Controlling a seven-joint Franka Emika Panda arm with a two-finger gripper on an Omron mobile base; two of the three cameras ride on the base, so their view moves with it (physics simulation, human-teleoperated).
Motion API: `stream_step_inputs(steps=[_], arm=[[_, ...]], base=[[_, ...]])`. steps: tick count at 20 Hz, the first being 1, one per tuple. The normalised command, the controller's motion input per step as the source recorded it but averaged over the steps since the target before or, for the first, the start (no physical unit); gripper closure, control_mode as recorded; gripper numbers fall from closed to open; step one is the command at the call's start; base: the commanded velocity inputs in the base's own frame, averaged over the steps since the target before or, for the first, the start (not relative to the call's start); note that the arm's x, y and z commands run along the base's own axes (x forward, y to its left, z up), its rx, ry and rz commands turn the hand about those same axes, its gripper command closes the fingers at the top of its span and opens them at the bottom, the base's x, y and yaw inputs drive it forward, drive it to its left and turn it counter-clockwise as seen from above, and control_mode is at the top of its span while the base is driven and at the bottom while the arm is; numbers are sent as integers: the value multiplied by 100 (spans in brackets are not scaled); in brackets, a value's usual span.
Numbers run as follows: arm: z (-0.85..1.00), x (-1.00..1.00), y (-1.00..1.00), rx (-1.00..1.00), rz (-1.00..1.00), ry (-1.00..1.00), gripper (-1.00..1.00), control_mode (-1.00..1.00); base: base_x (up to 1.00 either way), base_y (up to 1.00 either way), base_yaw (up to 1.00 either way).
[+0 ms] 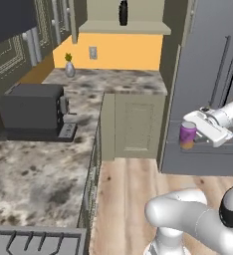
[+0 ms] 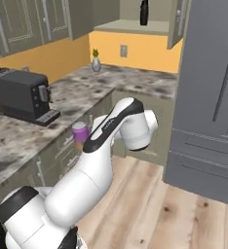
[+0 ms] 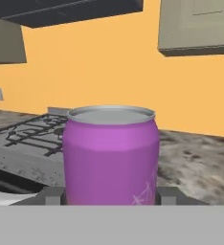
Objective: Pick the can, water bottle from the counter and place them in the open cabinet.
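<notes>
My gripper (image 1: 189, 141) is shut on the purple can (image 1: 187, 132) and holds it upright in the air over the wooden floor, in front of the grey fridge. In the hand view the can (image 3: 111, 155) stands close up between the two fingertips (image 3: 49, 195). From the right base view the can (image 2: 80, 132) peeks out beside my arm. The black water bottle (image 1: 123, 12) stands upright on the shelf of the open cabinet (image 1: 123, 27), high above the back counter (image 1: 113, 82). The bottle (image 2: 143, 12) and the cabinet shelf (image 2: 133, 26) also appear from the right.
A black coffee machine (image 1: 31, 112) sits on the left counter. A small grey vase (image 1: 69, 67) stands by the orange back wall. The tall grey fridge (image 1: 213, 74) rises to the right. A stove grate (image 1: 34, 241) lies at the near left.
</notes>
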Motion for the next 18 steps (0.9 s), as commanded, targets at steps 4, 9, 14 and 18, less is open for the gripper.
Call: stream_step_inputs(steps=[4,9,14,18], arm=[[0,0,0,0,0,0,100,100],[0,0,0,0,0,0,100,100],[0,0,0,0,0,0,100,100],[0,0,0,0,0,0,100,100]], base=[[76,18,30],[75,5,31],[72,0,28],[88,0,22]])
